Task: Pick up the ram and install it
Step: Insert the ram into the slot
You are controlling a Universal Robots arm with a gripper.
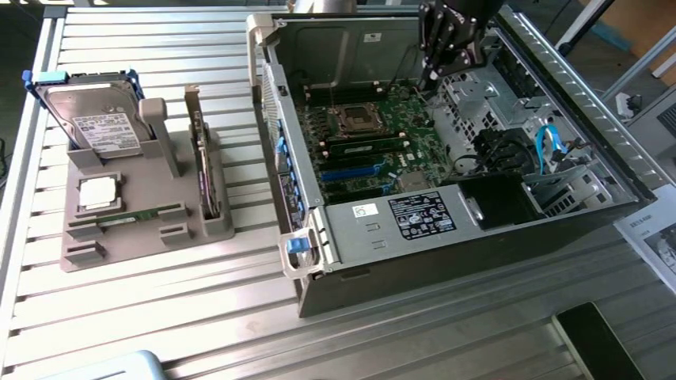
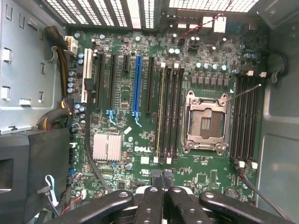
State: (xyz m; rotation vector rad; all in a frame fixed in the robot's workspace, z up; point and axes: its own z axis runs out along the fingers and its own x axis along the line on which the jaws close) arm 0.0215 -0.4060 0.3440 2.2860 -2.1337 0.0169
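Ram (image 1: 365,146) stands edge-up in a long black slot on the green motherboard (image 1: 370,134), inside the open computer case (image 1: 423,261). It is a thin, narrow green board, and in the wrist view it shows as a pale line (image 2: 162,112). Its slot is the one of its bank farthest from the square metal-framed processor socket (image 2: 205,122). The blue expansion slot (image 2: 137,84) lies on the bank's other side. The long axis runs parallel to the neighbouring empty slots. In the exterior view it goes from the exterior view's left to its right, rising slightly.

The gripper (image 1: 444,70) hangs above the case, over the motherboard. In the wrist view its black, rounded fingers (image 2: 149,205) sit drawn close with only a thin slit at the tips (image 2: 162,184). I cannot make out anything caught between them. That slit lines up with the seated stick's long axis.

A second ram stick (image 1: 142,215) (the same narrow green shape) lies on edge in a groove of the grey moulded holder (image 1: 127,237), well apart from the case on the ribbed metal table (image 1: 158,317). The same holder carries an upright hard drive (image 1: 100,123), a square silver processor chip (image 1: 97,192) and a tall expansion card (image 1: 201,158). A finned silver heatsink (image 2: 107,147) sits on the board near the blue slot.
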